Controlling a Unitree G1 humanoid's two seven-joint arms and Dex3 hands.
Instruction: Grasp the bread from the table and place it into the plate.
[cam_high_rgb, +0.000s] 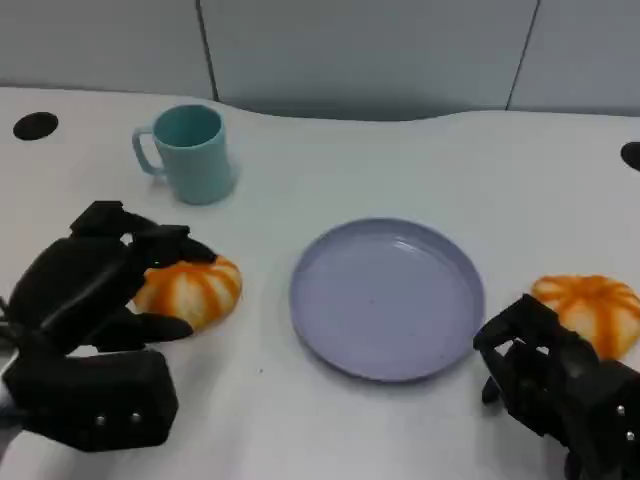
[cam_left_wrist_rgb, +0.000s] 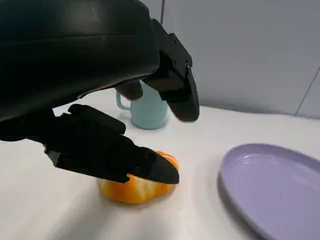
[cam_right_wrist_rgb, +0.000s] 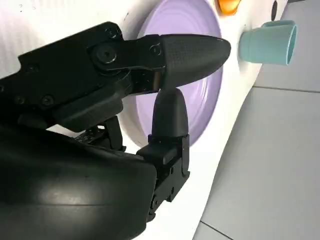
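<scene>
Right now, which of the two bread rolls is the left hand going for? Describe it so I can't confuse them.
Start at the purple plate in the table's middle. The roll lies on the plate's left, in front of the teal mug, with the left hand spread around it. The other roll lies on the plate's right, beside the right hand.

Glossy lavender plate (cam_high_rgb: 388, 298) (plastic, apparently) on a smooth white table (cam_high_rgb: 400, 160).
</scene>
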